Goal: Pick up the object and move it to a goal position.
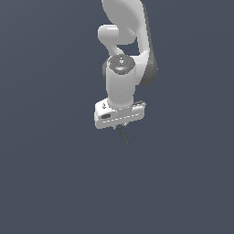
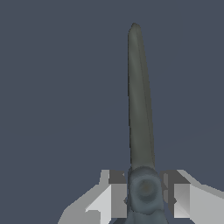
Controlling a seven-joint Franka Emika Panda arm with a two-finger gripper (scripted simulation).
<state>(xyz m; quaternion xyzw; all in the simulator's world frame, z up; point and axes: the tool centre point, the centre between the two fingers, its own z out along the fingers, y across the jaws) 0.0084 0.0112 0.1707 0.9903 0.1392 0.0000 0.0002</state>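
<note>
Gripping the rod (image 2: 141,109), gripper (image 2: 144,192) clamped at its pivot!
Grasp looks done at frame centre; no goal marker visible, so the carry remains.

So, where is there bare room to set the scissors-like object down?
The floor is bare on all sides of the arm: wide at the exterior view's left and right, and below the rod. The only crowded spot is under the hand, shut on the scissors-like object in the wrist view.
</note>
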